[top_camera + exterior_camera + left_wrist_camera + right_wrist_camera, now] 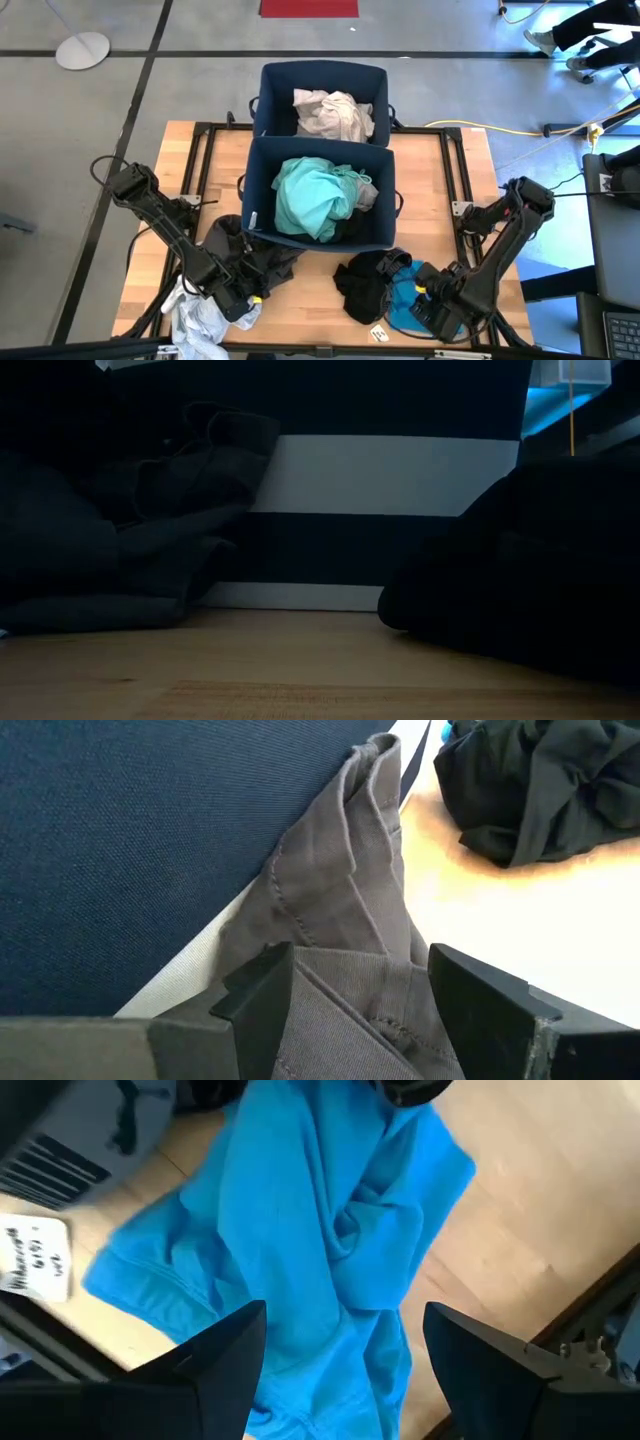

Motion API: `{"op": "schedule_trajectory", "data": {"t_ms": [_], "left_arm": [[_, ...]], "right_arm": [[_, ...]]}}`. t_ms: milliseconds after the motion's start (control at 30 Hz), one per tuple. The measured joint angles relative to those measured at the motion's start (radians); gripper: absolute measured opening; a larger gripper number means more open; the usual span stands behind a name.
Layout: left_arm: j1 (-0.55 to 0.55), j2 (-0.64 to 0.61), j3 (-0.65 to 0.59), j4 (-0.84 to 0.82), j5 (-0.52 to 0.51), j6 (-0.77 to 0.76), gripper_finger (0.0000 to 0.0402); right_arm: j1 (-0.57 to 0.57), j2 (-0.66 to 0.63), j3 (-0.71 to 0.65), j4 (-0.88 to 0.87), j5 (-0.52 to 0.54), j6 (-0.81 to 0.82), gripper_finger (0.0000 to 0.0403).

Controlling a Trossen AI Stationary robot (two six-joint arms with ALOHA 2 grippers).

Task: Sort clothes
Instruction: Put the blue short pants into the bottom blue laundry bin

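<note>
A dark grey garment (pixel 245 255) lies on the table, slumped against the near navy bin's (pixel 262 215) left front wall. My left gripper (pixel 243 300) is open, and a fold of this garment (pixel 350 890) runs between its fingers. A bright blue garment (pixel 405 295) lies crumpled near the table's front right, beside a black garment (pixel 362 282). My right gripper (pixel 432 300) points down over the blue garment (pixel 320 1250), open, with a finger on either side of it. A white garment (pixel 195 320) lies at the front left. My left gripper (pixel 350 980) straddles the grey garment's seamed fold (pixel 390 1020), coming at it in a downward slant toward the bin. I cannot tell whether its fingers touch the cloth.
The near bin holds turquoise clothes (pixel 315 195). The far bin (pixel 270 100) holds cream clothes (pixel 333 115). A white label (pixel 379 333) lies by the blue garment at the table's front edge. Bare wood shows at the table's far left and far right.
</note>
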Motion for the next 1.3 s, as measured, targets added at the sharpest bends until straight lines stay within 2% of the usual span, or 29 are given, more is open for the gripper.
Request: {"op": "schedule_trajectory", "data": {"t_ms": [367, 500, 733, 933, 1100, 1300], "left_arm": [[0.0, 0.0, 0.0, 0.0, 0.001, 0.0, 0.0224], [0.0, 0.0, 0.0, 0.0, 0.001, -0.002, 0.0224], [0.0, 0.0, 0.0, 0.0, 0.001, -0.004, 0.0224], [0.0, 0.0, 0.0, 0.0, 0.001, -0.001, 0.0224], [0.0, 0.0, 0.0, 0.0, 0.001, -0.001, 0.0224], [0.0, 0.0, 0.0, 0.0, 0.001, 0.0, 0.0224]], "right_arm": [[0.001, 0.073, -0.015, 0.077, -0.004, -0.101, 0.0271], [0.0, 0.074, -0.086, 0.14, -0.008, -0.104, 0.0271], [0.001, 0.074, -0.262, 0.423, -0.014, -0.112, 0.0271], [0.002, 0.066, -0.348, 0.504, 0.029, -0.113, 0.0267], [0.001, 0.067, -0.355, 0.492, 0.01, -0.154, 0.0215], [0.0, 0.069, -0.357, 0.493, 0.01, -0.176, 0.0095]]}}
